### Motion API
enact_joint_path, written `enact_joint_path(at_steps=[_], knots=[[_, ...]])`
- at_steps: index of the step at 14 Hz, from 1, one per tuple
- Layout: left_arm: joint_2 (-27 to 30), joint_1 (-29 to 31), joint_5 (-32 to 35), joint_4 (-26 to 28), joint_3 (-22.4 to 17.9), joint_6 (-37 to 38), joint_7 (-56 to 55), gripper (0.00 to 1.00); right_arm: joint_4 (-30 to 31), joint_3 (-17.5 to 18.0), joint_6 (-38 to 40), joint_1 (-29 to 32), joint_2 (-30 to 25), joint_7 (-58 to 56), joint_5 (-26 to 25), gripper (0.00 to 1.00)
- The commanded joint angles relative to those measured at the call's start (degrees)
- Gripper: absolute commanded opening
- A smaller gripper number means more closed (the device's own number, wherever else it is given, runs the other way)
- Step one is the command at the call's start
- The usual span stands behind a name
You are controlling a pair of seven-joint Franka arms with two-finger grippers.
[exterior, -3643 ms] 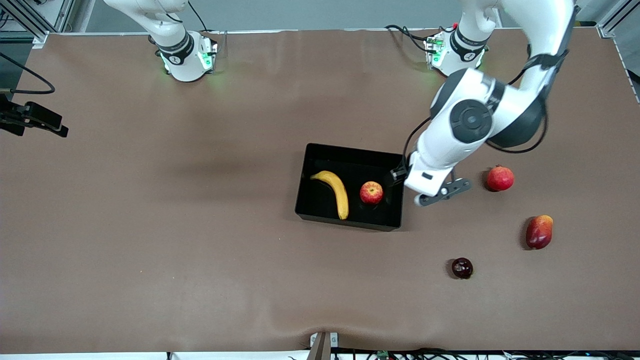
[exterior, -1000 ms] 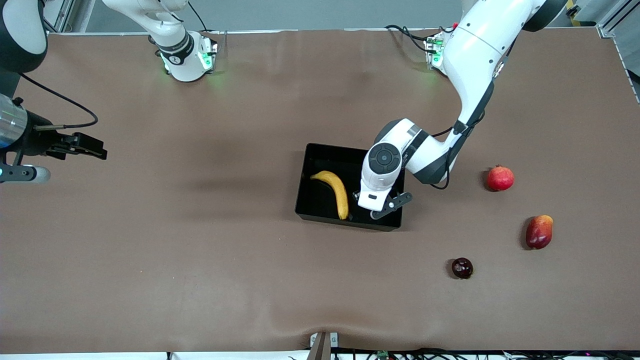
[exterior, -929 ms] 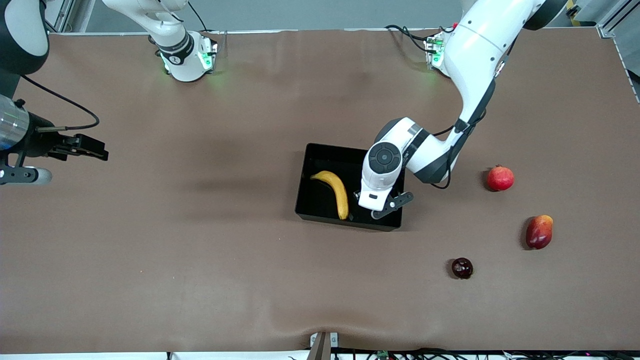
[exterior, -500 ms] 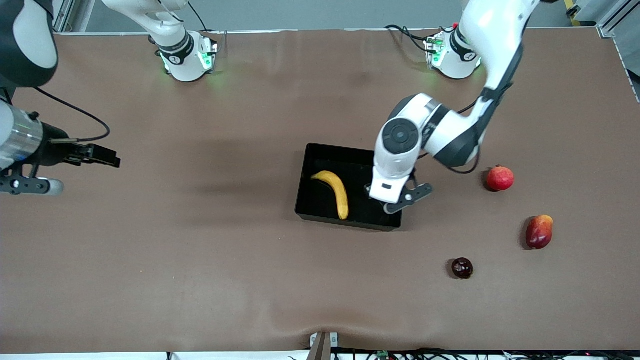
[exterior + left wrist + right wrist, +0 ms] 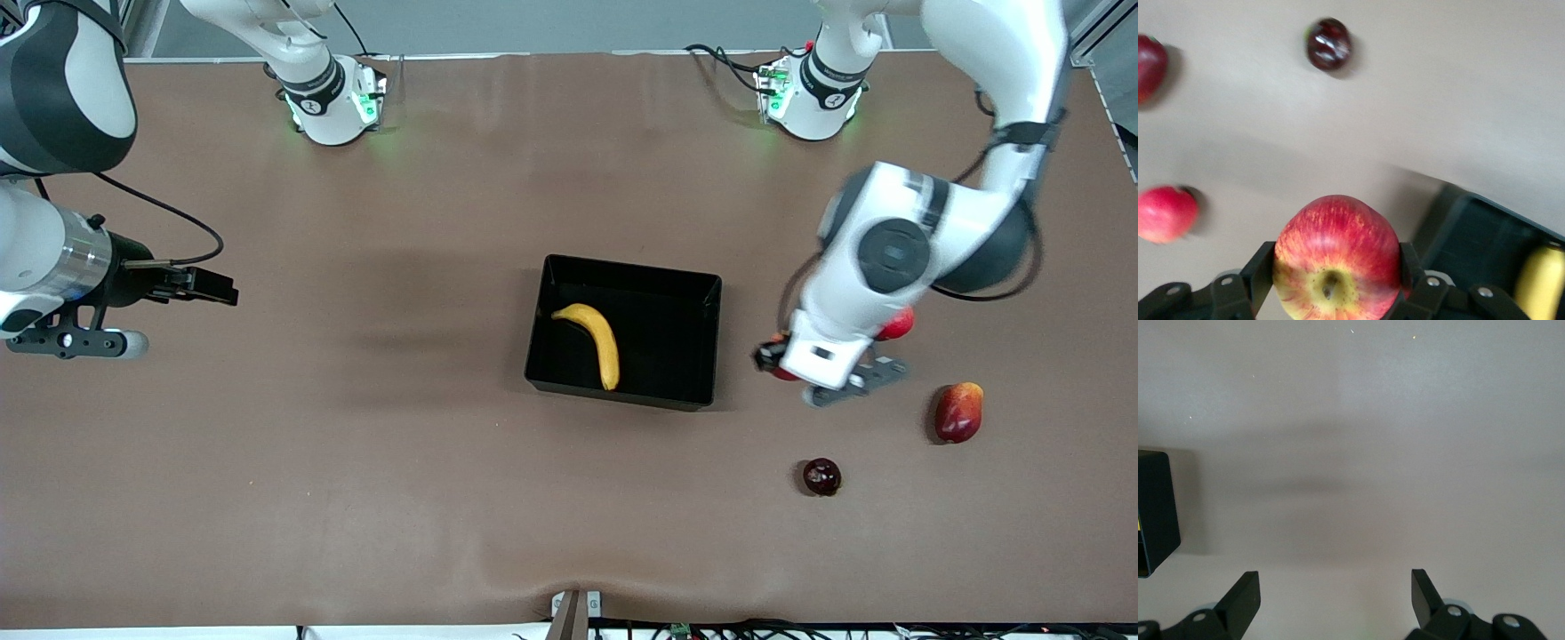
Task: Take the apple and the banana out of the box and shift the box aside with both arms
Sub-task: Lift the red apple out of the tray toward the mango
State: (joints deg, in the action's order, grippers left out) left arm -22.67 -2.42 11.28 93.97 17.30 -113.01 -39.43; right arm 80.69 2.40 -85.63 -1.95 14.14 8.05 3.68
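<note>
Apple (image 5: 1337,259) is up in the air, red w/ yellow patches, clamped between the fingers (image 5: 1258,273) of the left gripper (image 5: 813,378), stem end facing the wrist cam. That gripper hangs over bare counter (image 5: 356,462) just beside the box (image 5: 622,330), toward the left arm's end, between the box and the pomegranate (image 5: 896,324), which is mostly hidden by the arm in the front view. Box itself sits mid-counter, black, walls upright, w/ only the banana (image 5: 594,339) inside, lying curved along the side toward the right arm's end; the other half of the box floor is bare. Left wrist view catches a box corner (image 5: 1485,240) and the banana tip (image 5: 1540,280) beside the held apple. Loose fruit on the counter toward the left arm's end: a red-and-yellow oval fruit (image 5: 958,412) near the gripper, and a small dark round fruit (image 5: 821,476) nearer the front camera than both. Right gripper (image 5: 191,284) is over bare counter at the right arm's end, well apart from the box, fingers (image 5: 1241,597) spread wide w/ nothing between them; right wrist view shows just plain counter and one box corner (image 5: 1155,513) at the edge.
</note>
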Motion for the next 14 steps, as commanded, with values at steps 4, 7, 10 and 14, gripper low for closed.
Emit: enact_joint_path(at_steps=[4, 7, 10, 14], knots=[[-3.3, 12.8, -0.2, 1.1, 0.3, -0.5, 17.0, 0.0, -1.9, 0.0, 0.6, -0.2, 0.9, 0.9, 0.4, 1.0], [-5.0, 17.3, -0.2, 1.2, 0.4, -1.9, 21.8, 0.0, -1.9, 0.0, 0.6, -0.2, 0.9, 0.8, 0.4, 1.0], [-7.1, 21.2, -0.1, 1.2, 0.3, -3.7, 26.2, 0.0, -1.9, 0.0, 0.6, -0.2, 0.9, 0.7, 0.4, 1.0], [-9.8, 23.3, -0.2, 1.4, 0.3, -8.3, 29.1, 0.0, -1.9, 0.0, 0.6, -0.2, 0.9, 0.7, 0.4, 1.0]])
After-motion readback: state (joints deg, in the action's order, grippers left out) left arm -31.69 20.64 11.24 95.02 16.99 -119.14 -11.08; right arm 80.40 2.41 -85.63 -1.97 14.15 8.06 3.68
